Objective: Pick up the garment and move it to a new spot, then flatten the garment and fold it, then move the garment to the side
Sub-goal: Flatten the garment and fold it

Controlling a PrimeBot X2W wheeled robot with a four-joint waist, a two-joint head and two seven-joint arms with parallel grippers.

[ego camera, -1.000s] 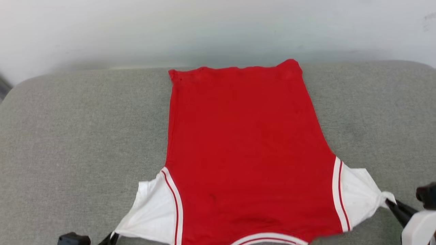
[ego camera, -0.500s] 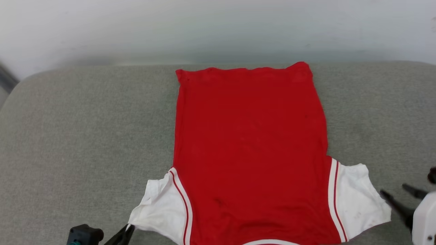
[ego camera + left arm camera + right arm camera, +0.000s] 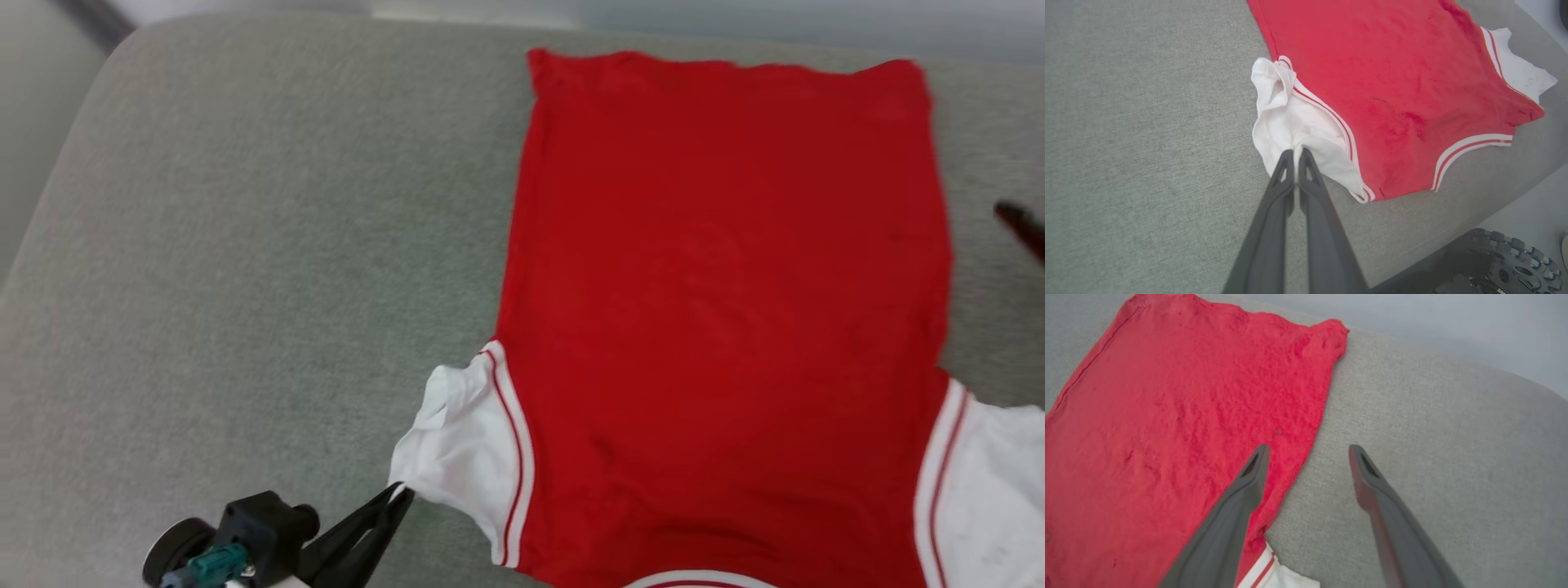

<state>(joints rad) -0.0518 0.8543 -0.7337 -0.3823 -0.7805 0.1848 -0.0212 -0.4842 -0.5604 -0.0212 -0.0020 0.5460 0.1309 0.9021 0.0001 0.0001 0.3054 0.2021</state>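
1. In the left wrist view, the left gripper (image 3: 1295, 152) is shown with its two fingers pressed together on the edge of the white left sleeve (image 3: 1290, 118) of the garment (image 3: 1392, 73). The cloth is gathered into small folds just at the tips.
2. The near side is also given by this view: the striped neck trim (image 3: 1470, 147), the right sleeve (image 3: 1519, 69), and a dark toothed wheel (image 3: 1506, 261) below the near edge of the grey padded surface (image 3: 1147, 143).
3. In the head view, the left gripper (image 3: 402, 492) is placed at the lower left, with its tips on the corner of the left sleeve (image 3: 457, 457). The pinch is seen less clearly there.
4. In the right wrist view, the right gripper (image 3: 1308, 451) is spread wide and nothing is held in it. One finger is seen over the right side of the garment (image 3: 1188, 416), the other over the bare grey padded surface (image 3: 1453, 437).
5. The garment (image 3: 718, 286) is laid flat on the grey padded surface (image 3: 245, 245), to the right of its middle, with the hem (image 3: 727, 65) far and the neck near. A plain red side is turned up, lightly wrinkled. The sleeves are white, with red and white stripes at the seams.
6. In the head view, the right sleeve (image 3: 996, 490) and the neck trim (image 3: 702, 580) are cut off by the picture edges. Of the right gripper, one blurred dark finger (image 3: 1024, 229) is seen at the right edge.
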